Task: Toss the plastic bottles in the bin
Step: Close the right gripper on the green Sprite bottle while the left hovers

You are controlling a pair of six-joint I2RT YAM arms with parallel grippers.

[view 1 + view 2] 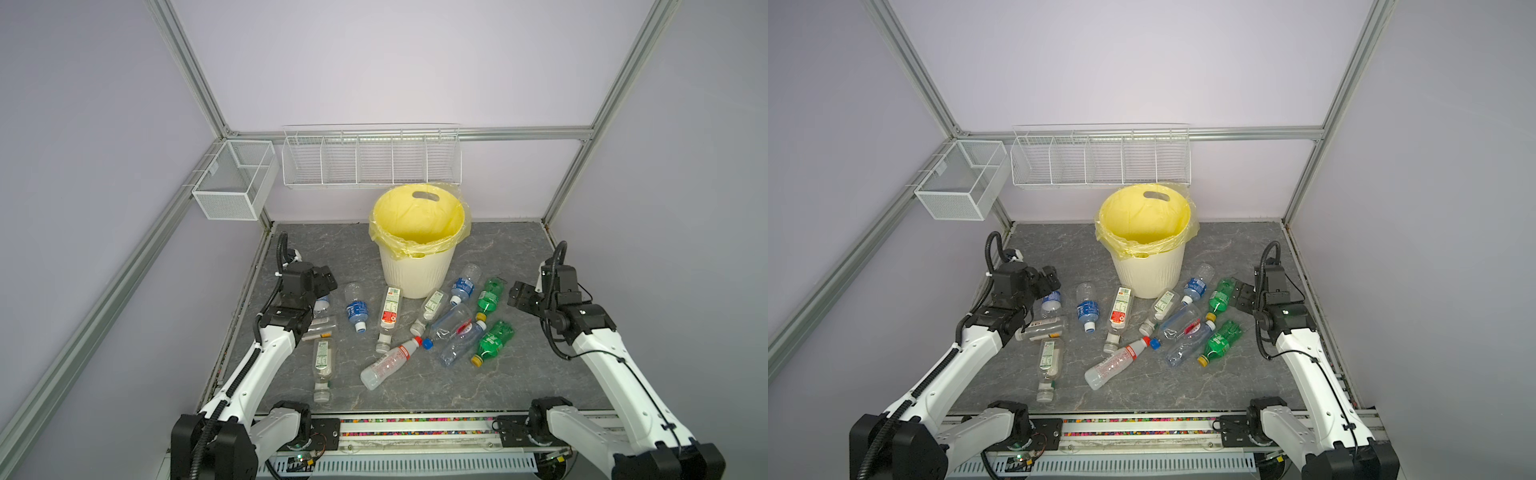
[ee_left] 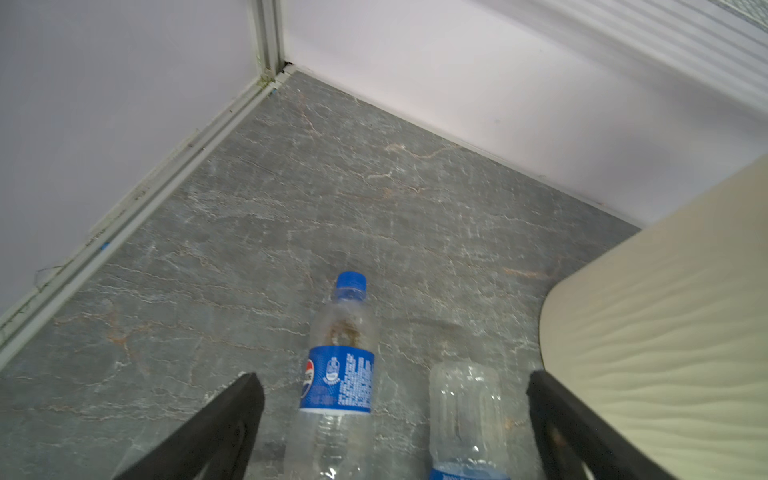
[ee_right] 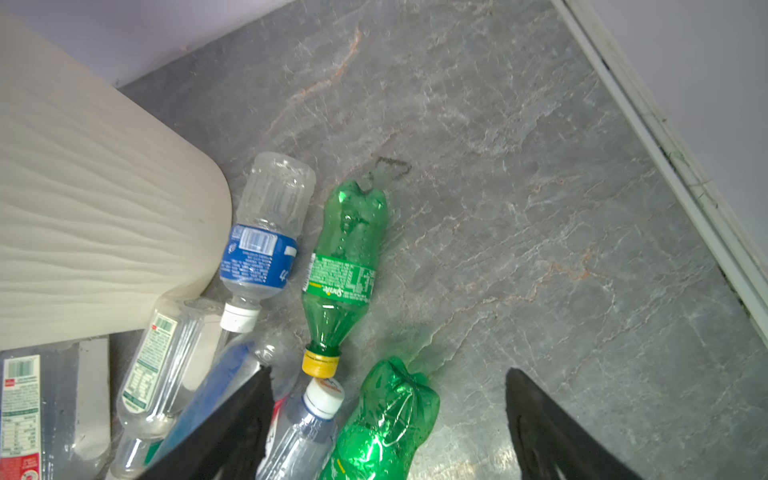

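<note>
Plastic bottles [image 1: 390, 316] all loose on the grey worktop [image 1: 519, 374], none gripped, none visible inside the bin [image 1: 415, 270].

Left pincer [image 2: 392, 376] spread wide and empty, hung low at the left of both top views. The wide spread is probably meant to straddle a bottle body lying flat. Framed in its gap in the left wrist view, lower middle of the frame: a blue-labelled bottle [image 2: 338, 374] with a blue cap, on its side, cap pointing away toward the far corner. Likely the first pick. Just beside it, lower right of centre, the ribbed base of a second clear bottle [image 2: 465, 411], not touching the first.

Right pincer [image 3: 389, 372] likewise open with nothing in it, low at the right of both top views, turned toward the heap. Ahead of it in the right wrist view, centre frame, a green bottle [image 3: 345, 266] with a yellow cap. At lower centre a second green bottle [image 3: 386, 419], dented, nearest the gap and so probably the easier reach. Lower left, several clear bottles [image 3: 166, 365] overlapping one another — awkward to take singly.

Beyond everything, upper centre of both top views, the bin upright near the back wall [image 1: 374, 83] — roughly midway between the arms, seemingly within reach of either, with a yellow bag [image 1: 419, 224] folded over the rim, presumably to stay put.
</note>
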